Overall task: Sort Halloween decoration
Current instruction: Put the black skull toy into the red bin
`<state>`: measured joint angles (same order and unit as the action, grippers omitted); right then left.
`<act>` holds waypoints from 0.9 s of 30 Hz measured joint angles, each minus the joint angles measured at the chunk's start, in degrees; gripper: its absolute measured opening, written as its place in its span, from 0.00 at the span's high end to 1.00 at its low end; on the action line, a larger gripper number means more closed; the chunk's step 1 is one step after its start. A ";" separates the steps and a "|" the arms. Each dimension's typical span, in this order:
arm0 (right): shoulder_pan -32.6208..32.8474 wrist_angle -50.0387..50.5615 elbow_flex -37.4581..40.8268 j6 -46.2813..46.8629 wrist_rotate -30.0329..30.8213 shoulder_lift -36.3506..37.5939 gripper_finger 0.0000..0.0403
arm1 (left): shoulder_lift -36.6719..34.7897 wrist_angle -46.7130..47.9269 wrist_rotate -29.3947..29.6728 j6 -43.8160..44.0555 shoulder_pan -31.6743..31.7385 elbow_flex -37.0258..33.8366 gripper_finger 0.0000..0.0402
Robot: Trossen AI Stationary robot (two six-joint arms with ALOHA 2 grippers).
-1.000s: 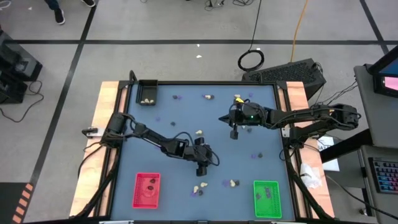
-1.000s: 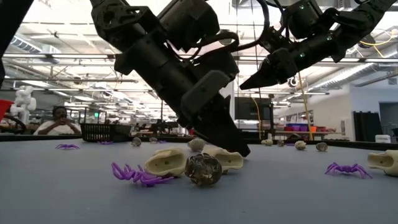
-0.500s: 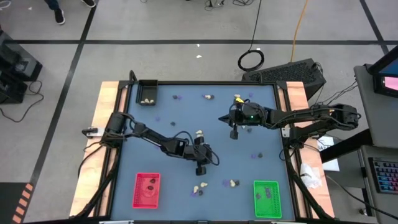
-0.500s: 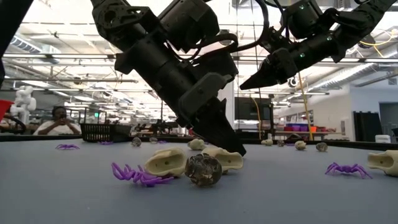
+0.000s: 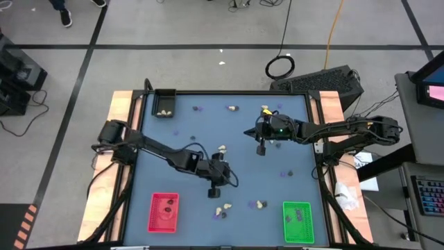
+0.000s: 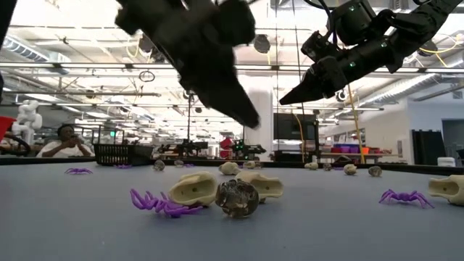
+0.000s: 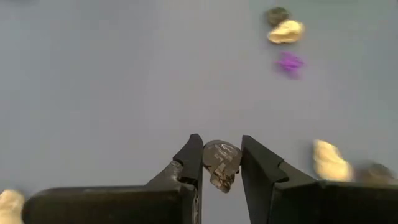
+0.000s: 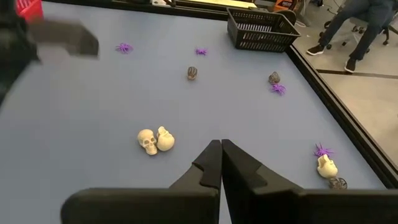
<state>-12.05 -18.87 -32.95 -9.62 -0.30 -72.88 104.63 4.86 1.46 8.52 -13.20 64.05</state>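
Your left wrist camera shows what the other views hide: the left gripper is clamped on a small dark skull, grey and glossy, pinched between the two fingers. From above you see only that this gripper hangs over the blue table to the right of the red tray and behind the cluster of cream lumps near the front edge. The low camera shows it lifted clear of the surface, its tip above a cream skull, a dark round skull and a flat purple spider, which lie close together.

The right gripper hovers over the middle of the table's far half, its fingers pressed together with nothing between them; its own camera looks past them at two cream skulls touching each other.

You have open blue surface between the two arms and around the left gripper. The black tray sits in the far left corner, the green tray in the near right corner. The remaining decorations are scattered apart, mostly toward the far edge and the right side
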 joint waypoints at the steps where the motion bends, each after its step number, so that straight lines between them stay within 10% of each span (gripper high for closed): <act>1: 0.00 0.03 0.00 0.13 0.00 0.00 1.00 | -1.53 2.80 -0.12 0.00 -0.31 0.00 0.84; 18: 0.04 0.26 -0.02 0.51 0.00 0.02 1.00 | -17.48 41.10 -6.15 25.19 -20.26 -0.04 0.84; 27: 0.04 0.28 0.00 1.25 0.00 0.02 1.00 | -17.26 43.60 -6.36 42.17 -30.98 -3.36 0.84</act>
<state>-12.01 -18.59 -32.95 -8.37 -0.30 -72.86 87.38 48.46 -4.90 50.69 -44.18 60.69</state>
